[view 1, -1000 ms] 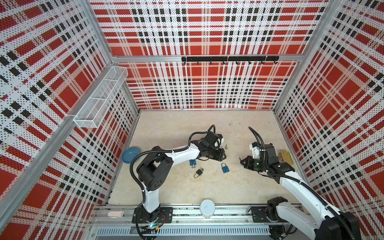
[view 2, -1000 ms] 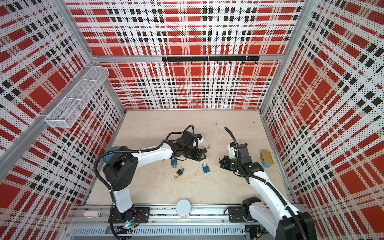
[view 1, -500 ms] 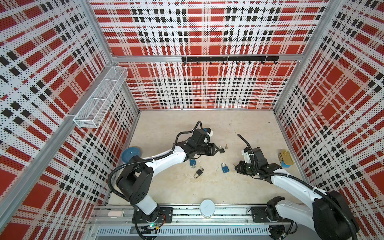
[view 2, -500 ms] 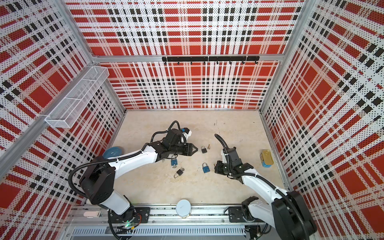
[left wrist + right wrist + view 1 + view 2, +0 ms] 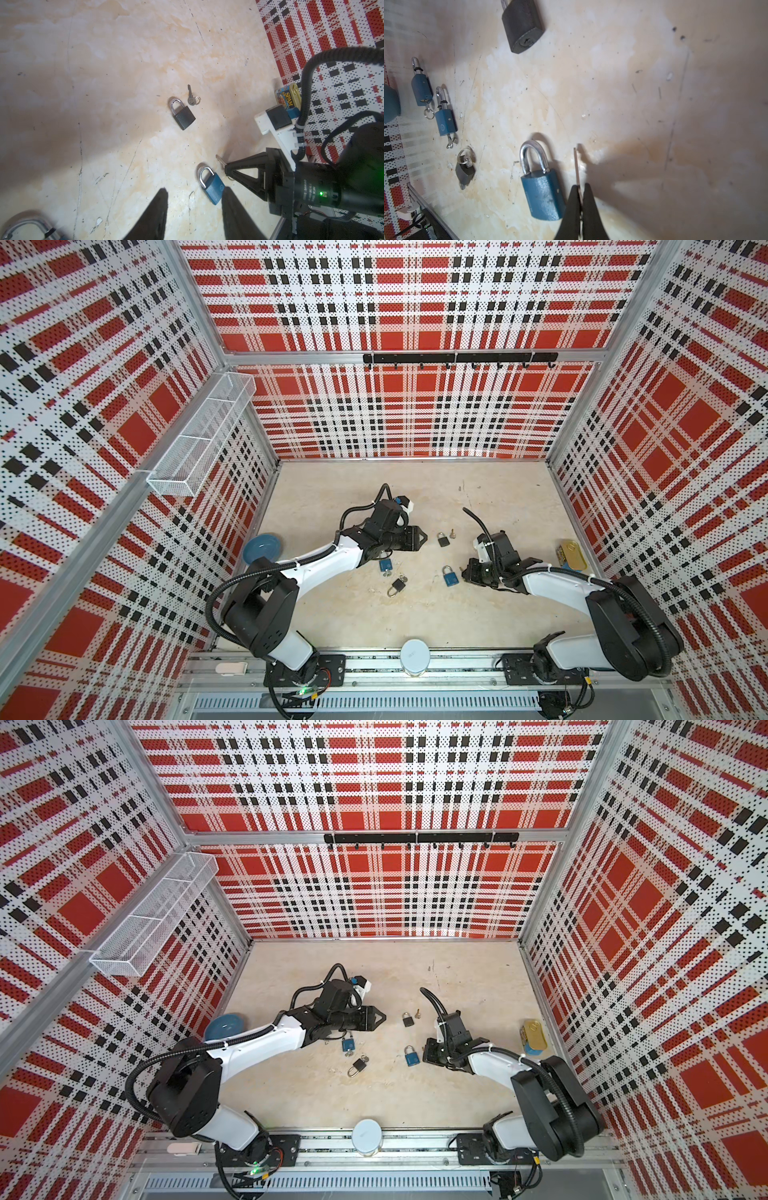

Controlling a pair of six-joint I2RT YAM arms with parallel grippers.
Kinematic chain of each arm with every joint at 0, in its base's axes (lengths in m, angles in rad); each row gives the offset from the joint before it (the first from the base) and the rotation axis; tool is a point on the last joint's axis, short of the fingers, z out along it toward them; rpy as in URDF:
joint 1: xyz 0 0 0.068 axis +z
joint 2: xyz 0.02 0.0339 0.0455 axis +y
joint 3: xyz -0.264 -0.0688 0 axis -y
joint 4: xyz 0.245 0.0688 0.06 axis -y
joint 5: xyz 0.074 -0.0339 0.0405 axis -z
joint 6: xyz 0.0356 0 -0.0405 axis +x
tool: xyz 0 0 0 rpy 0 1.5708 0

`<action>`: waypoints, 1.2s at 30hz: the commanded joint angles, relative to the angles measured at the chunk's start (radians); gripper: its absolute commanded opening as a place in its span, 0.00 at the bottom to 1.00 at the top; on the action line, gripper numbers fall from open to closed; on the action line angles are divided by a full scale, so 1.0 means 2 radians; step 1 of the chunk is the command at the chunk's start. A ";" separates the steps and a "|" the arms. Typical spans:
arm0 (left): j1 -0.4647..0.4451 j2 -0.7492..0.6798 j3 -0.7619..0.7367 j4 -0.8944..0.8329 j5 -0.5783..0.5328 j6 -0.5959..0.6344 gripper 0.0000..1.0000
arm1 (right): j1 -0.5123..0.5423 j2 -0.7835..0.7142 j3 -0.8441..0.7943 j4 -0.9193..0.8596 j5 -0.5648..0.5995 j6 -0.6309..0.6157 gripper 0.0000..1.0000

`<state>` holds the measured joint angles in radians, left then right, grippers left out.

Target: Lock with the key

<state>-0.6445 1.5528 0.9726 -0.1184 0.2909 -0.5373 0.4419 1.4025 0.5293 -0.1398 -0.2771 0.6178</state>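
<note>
A blue padlock (image 5: 450, 576) (image 5: 411, 1056) lies flat on the beige floor with its shackle toward the back wall. My right gripper (image 5: 580, 187) (image 5: 467, 572) is shut on a small silver key (image 5: 576, 166). The key's blade sticks out beyond the fingertips, just beside the blue padlock (image 5: 542, 193) and apart from it. In the left wrist view the key (image 5: 220, 160) shows at the right gripper's tip, near the padlock's (image 5: 212, 190) shackle. My left gripper (image 5: 195, 191) (image 5: 424, 537) hangs open and empty over the floor, left of a black padlock (image 5: 442, 539).
A loose key (image 5: 454, 536) lies by the black padlock. A second blue padlock (image 5: 385, 565) and a small black one (image 5: 397, 587), both with keys, lie under the left arm. Spam can (image 5: 571, 558) at right wall, blue bowl (image 5: 261, 549) at left, white cylinder (image 5: 415, 655) at front.
My right gripper has moved left with the key, up to the blue padlock. The left arm's elbow has swung left and low, while its gripper stays near the black padlock.
</note>
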 commanded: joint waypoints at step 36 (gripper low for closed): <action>0.167 -0.309 -0.159 -0.180 -0.142 -0.093 0.46 | 0.179 0.127 0.287 -0.126 0.111 -0.108 0.46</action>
<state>-0.3557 0.9787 0.6682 -0.4088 0.0399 -0.6895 0.7723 1.6047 1.0466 -0.4007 -0.0967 0.3996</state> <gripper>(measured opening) 0.460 0.454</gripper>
